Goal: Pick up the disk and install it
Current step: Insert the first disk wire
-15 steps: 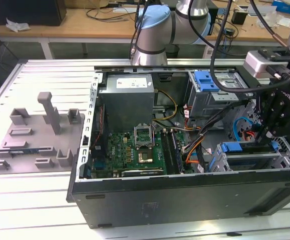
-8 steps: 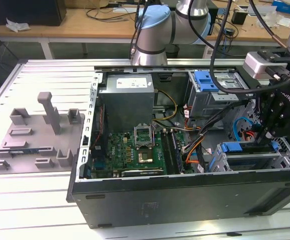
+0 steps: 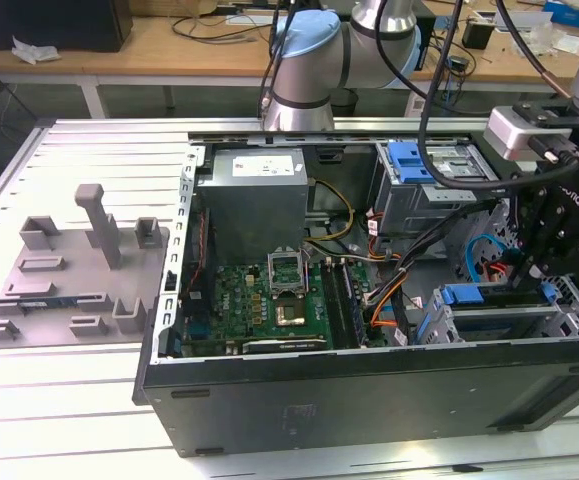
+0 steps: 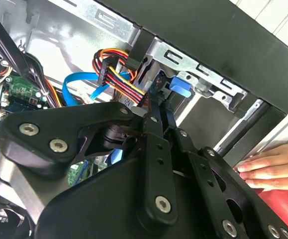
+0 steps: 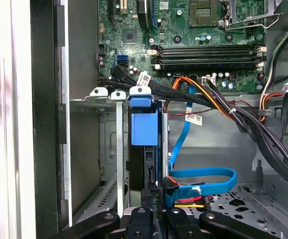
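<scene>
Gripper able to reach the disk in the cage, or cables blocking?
Probably yes. The gripper is right at the disk, which stands on edge in the cage; the blue cable loops beside it, not between them.

A person's hand (image 4: 275,167) is cut off by the second wrist view's edge; the claw's (image 5: 153,211) fingertips hide behind the disk (image 5: 144,127)

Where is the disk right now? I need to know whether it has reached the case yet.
The disk stands on edge inside the open computer case, in the metal drive cage at the exterior view's right, directly ahead of the gripper and beside the blue data cable.
</scene>
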`<state>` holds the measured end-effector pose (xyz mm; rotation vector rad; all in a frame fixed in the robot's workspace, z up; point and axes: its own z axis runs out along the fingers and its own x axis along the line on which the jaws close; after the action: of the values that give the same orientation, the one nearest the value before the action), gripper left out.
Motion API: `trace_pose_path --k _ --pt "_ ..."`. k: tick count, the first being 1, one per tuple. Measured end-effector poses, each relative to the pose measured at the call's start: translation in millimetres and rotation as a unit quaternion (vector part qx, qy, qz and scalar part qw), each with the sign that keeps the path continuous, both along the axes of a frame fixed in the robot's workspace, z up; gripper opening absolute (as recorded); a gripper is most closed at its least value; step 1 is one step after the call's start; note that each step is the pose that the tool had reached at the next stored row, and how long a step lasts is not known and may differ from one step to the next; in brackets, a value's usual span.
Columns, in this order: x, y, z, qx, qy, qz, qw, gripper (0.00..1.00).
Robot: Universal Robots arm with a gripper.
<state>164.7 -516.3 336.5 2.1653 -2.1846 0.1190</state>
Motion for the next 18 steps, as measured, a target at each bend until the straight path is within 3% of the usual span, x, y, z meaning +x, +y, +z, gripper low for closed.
trace_pose_path --k 11,13,14,18 --pt "0.0 0.1 -2.2 0.0005 0.0000 0.000 1.0000 0.17" --pt "0.0 0.0 -1.6 0.0003 0.0000 0.000 1.0000 0.24" --pt "0.0 0.0 2.0 0.0002 0.0000 0.000 1.0000 0.31" --pt "0.0 0.0 21.3 -0.0004 0.0000 0.000 1.0000 0.31"
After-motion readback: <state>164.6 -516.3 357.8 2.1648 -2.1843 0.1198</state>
